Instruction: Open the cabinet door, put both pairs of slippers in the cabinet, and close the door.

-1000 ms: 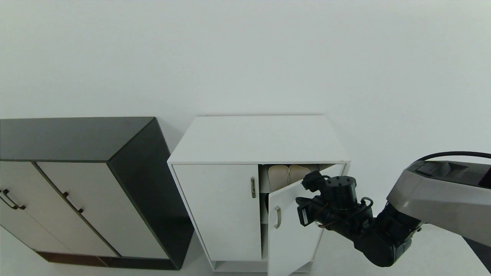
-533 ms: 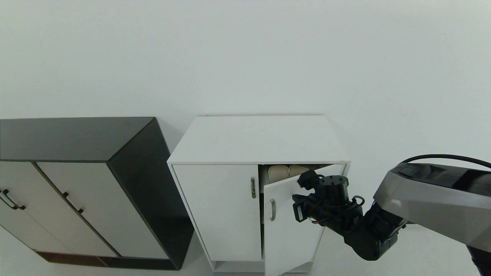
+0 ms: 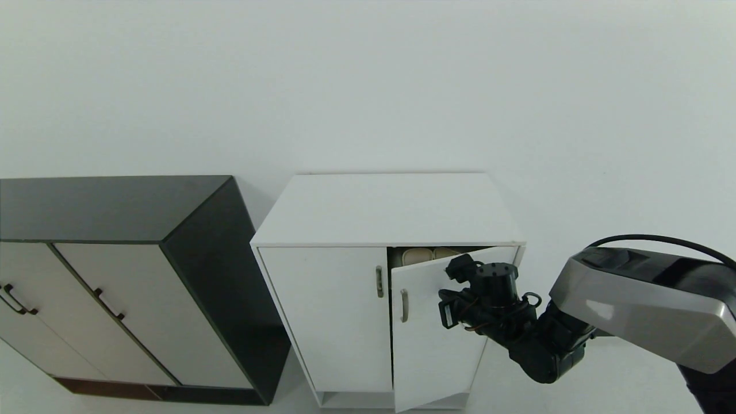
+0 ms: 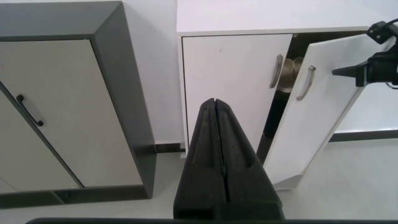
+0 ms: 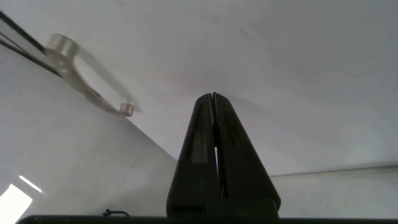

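**Right cabinet door ajar, right end effector at its face**

Head view: White two-door cabinet (image 3: 388, 210) stands against a plain white wall (image 3: 368, 86). Its left door (image 3: 328, 316) is flush shut. The right door (image 3: 428, 351) hangs slightly ajar, with its handle edge swung out from the frame. A pair of beige slippers (image 3: 418, 255) sits in the upper compartment. Only their ends show, in the narrow gap above the door's top edge; the door hides the rest. The right end effector (image 3: 445, 307) is at the outer face of the right door, beside the slim metal handle (image 3: 404, 305). The bulky black wrist blocks its tips here. A dark grey cabinet with pale doors (image 3: 115, 210) stands just left of the white one; its left part is cut off by the frame edge.

Left wrist view: The left end effector (image 4: 214, 106) has its fingers pressed together, holds nothing, and sits well apart from both cabinets, facing them above the pale floor (image 4: 348, 186). Something brownish in the dark gap between the two white doors is hard to make out. Farther off, the right end effector tapers to a closed point at the door face; whether it touches is unclear.

Right wrist view: The right end effector's fingers are together and empty, close to the white door panel, with the handle off to one side.
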You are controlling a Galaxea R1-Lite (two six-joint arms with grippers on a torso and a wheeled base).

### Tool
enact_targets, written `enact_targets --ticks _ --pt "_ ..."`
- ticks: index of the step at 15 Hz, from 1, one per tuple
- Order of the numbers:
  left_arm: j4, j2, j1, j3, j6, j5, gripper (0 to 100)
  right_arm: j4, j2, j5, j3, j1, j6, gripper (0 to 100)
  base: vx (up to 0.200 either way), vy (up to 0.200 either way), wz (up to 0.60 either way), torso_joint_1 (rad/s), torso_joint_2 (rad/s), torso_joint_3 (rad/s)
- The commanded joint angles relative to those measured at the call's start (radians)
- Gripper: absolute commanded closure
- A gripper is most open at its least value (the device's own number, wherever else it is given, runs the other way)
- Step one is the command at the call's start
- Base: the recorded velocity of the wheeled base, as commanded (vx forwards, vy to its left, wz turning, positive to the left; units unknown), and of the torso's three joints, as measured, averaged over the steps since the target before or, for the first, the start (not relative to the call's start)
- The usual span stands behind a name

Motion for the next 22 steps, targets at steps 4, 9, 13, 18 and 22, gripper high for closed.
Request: enact_targets --ticks 4,9,13,18,22 --pt "0.0 0.001 0.0 0.0 0.001 0.0 100 0.001 0.076 0.0 -0.078 -0.03 0.0 100 0.0 0.0 0.0 0.0 0.0 0.0" --pt "0.0 0.001 0.0 0.0 0.001 0.0 100 0.027 0.104 0.0 -0.135 -0.056 0.0 100 0.0 0.0 0.0 0.0 0.0 0.0" --pt "0.0 0.001 0.0 0.0 -0.001 0.0 100 0.032 0.143 0.0 -0.184 -0.08 0.0 100 0.0 0.0 0.0 0.0 0.0 0.0" --pt "0.0 0.001 0.0 0.0 0.001 -0.001 100 0.032 0.15 0.0 -0.184 -0.083 0.0 100 0.0 0.0 0.0 0.0 0.0 0.0" --pt "0.0 0.001 0.0 0.0 0.001 -0.003 100 0.021 0.084 0.0 -0.101 -0.077 0.031 100 0.0 0.0 0.0 0.0 0.0 0.0"
